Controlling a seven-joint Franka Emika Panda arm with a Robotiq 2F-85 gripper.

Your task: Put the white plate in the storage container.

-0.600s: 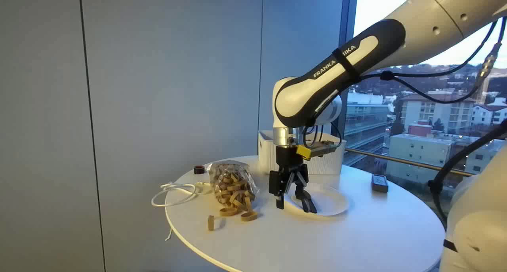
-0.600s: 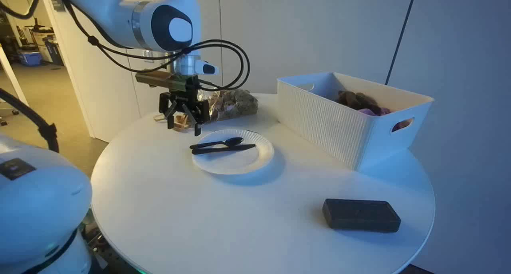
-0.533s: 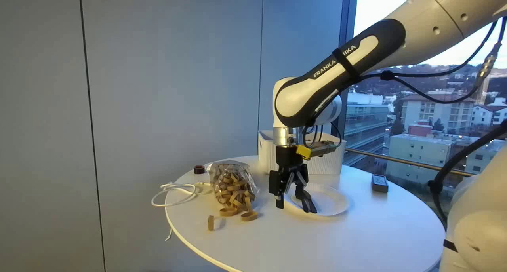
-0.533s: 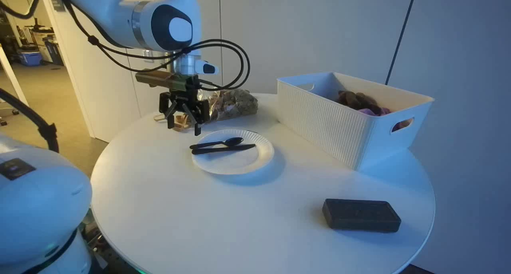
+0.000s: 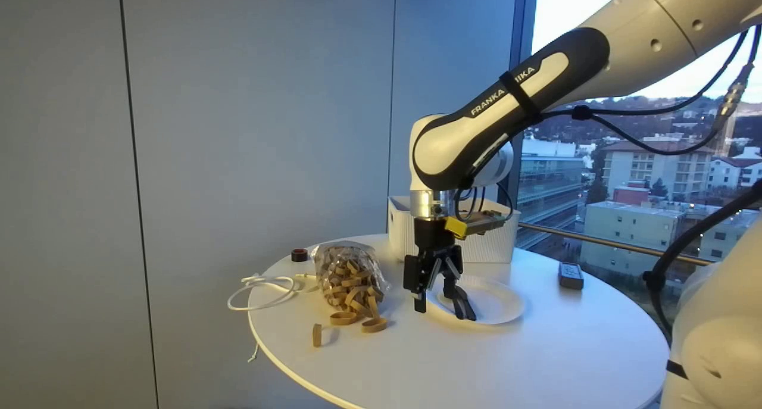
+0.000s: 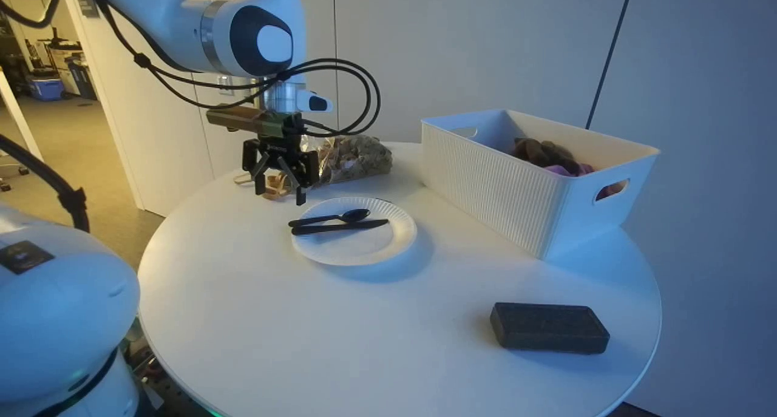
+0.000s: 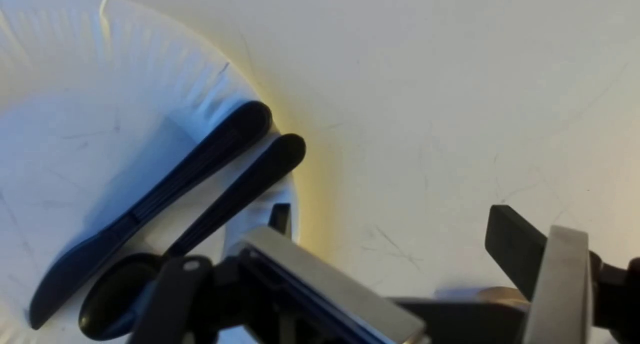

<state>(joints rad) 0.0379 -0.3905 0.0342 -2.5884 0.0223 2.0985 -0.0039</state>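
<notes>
Gripper (image 6: pixel 280 190), jaws parted wide, partly hiding from me the bag (image 6: pixel 364 156) behind; to the gripper's right, white plate (image 6: pixel 364 246) bearing black cutlery (image 6: pixel 340 227); farther right, storage container (image 6: pixel 485 177), contents (image 6: pixel 543 153) indistinct; beneath, table (image 6: pixel 376 338), near edge cut off; beyond, grey wall (image 6: pixel 413 53).

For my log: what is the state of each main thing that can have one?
Black two-finger tool: open, empty.
White ribbed rectangular container: open-topped, holding brown and purple things.
White round fluted plate: face up on the table, outside the container.
Black slim spoon: on the plate, handle tip past the rim.
Black slim knife: on the plate.
Clear plastic bag: lying down, tan rings inside and loose beside it.
Dark rectangular block: lying flat.
</notes>
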